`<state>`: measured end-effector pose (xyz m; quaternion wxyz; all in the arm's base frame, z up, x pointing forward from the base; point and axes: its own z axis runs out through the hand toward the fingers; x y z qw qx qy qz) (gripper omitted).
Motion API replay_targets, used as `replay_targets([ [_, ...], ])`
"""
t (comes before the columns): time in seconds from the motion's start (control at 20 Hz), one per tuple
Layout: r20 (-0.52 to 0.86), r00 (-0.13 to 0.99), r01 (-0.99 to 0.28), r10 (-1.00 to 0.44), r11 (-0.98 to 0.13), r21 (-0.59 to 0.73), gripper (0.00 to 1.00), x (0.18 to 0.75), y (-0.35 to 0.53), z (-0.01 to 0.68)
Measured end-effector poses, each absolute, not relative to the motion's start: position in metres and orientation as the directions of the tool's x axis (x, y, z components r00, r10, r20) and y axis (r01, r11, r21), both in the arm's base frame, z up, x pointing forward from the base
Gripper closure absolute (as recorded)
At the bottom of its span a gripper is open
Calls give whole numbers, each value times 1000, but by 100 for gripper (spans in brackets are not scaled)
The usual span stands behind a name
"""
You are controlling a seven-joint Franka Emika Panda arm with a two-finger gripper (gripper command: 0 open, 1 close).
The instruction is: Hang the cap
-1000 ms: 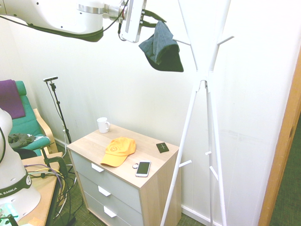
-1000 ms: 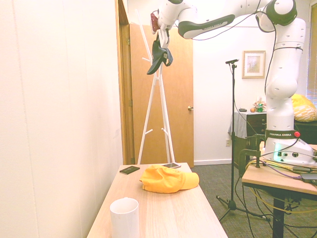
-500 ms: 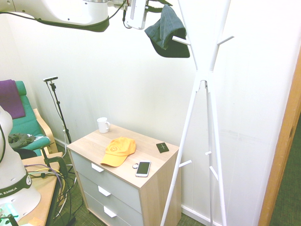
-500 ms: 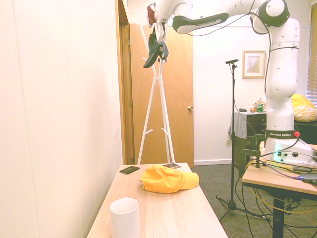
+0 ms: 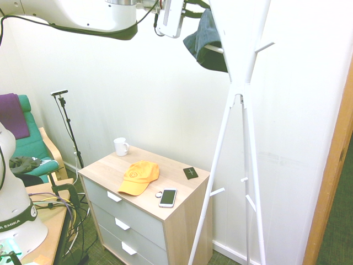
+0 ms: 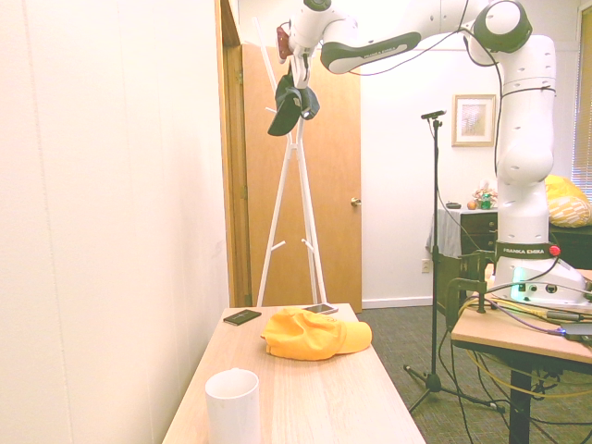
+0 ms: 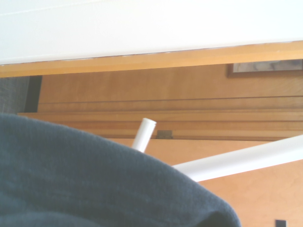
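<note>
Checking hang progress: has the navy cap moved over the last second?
Yes. In the first exterior view the cap, held in the shut tool, has shifted right and slightly up, reaching the coat rack.

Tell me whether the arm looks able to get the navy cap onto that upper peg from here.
Probably yes: the pincer, shut on the cap, holds it right at the coat stand's upper peg, with nothing between.

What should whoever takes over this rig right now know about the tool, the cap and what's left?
Tool: shut on the cap, high up at the coat stand.
Cap: dark blue, held against the stand's upper pegs; a peg pokes out beside the fabric in the wrist view. Whether it is hooked yet cannot be told.
Done: cap lifted and brought to the stand.
Left: seat it over a peg, open the tool, back away.
</note>
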<state>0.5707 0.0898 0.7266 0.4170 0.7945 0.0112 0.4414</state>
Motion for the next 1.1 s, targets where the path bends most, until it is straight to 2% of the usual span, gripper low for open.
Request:
replay_targets([
  [0.05,692,615,-351,379,-654,670,100,572,88,720],
  [0.1,695,617,-351,371,-660,664,0,573,85,714],
  [0.45,720,620,-371,313,-691,620,0,569,72,689],
  [1.1,726,622,-379,295,-698,608,0,563,63,679],
])
